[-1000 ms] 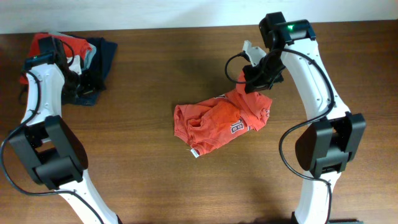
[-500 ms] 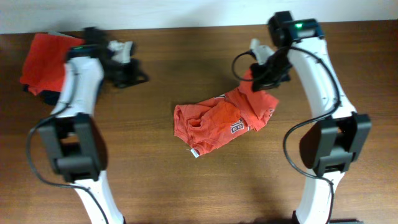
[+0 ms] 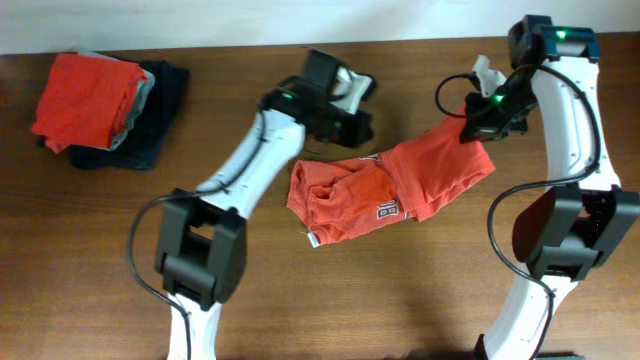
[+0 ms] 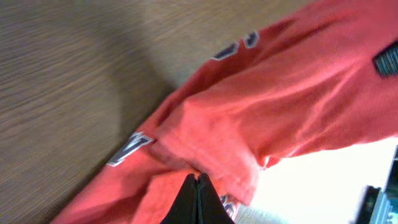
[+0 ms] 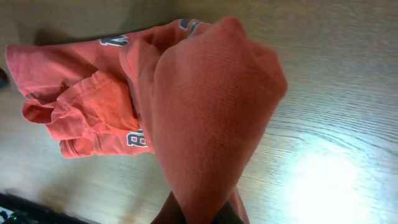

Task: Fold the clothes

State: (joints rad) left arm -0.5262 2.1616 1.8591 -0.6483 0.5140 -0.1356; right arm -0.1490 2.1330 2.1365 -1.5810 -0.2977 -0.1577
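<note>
Two arms meet over one crumpled orange-red short-sleeved cotton T-shirt (image 3: 350, 195), which lies near the middle of the brown wooden surface (image 3: 300, 300). The right fingers (image 3: 480, 125) are clamped on the shirt's right-hand end and hold it lifted, so the cloth runs up from the surface in a stretched band toward them. In the right wrist view the fabric drapes over those fingers and hides most of them. The rest of the shirt is bunched on the surface, with navy-and-white block lettering (image 3: 382, 208) showing on its front and a small white label (image 3: 312, 240) sticking out at its lower left edge. The left fingers (image 4: 186, 208) are pressed together, their tips in the air above the shirt, not touching it. At the back left of the surface, well apart from both arms, a second orange-red T-shirt (image 3: 85, 95) sits folded on top of a pale grey garment (image 3: 143, 92) and a dark navy garment (image 3: 160, 130).
</note>
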